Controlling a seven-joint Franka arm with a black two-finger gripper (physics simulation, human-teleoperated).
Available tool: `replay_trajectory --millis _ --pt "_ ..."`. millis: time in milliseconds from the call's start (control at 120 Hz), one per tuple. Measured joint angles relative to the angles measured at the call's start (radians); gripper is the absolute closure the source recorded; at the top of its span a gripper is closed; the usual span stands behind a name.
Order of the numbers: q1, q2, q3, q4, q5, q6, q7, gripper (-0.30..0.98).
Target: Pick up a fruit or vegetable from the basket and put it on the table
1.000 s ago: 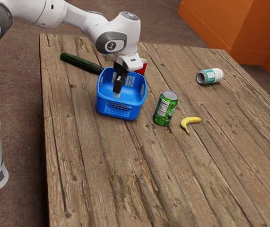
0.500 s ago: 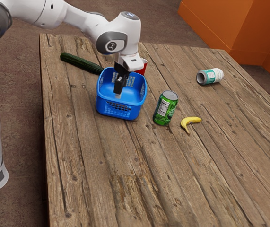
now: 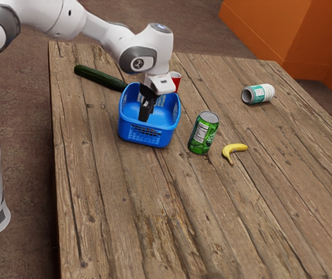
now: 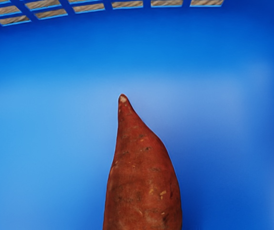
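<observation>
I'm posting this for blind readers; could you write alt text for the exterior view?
A robot arm reaches its gripper down into a blue basket on a wooden table. Also on the table are a cucumber, a red cup, an upright green can, a banana and a container on its side.

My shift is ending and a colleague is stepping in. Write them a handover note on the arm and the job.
End effector: down inside the blue basket; whether it grips anything, I cannot tell.
Sweet potato: in the basket, at the end effector.
Outside the basket: cucumber and banana.
Done: reach into the basket.
Left: check or make the grip, lift the sweet potato out, set it on the table.
</observation>
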Motion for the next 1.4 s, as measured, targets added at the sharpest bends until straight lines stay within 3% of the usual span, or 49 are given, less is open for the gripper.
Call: replay_trajectory --millis 975,1033,1225,1400 --pt "0.006 0.050 0.006 -0.016 -0.014 0.025 0.006 0.04" --pt "0.006 0.053 0.006 -0.016 -0.018 0.027 0.006 0.08" --pt "0.008 0.059 0.006 -0.016 -0.024 0.033 0.006 0.44" --pt "0.009 0.055 0.006 -0.022 -0.024 0.037 0.003 0.49"
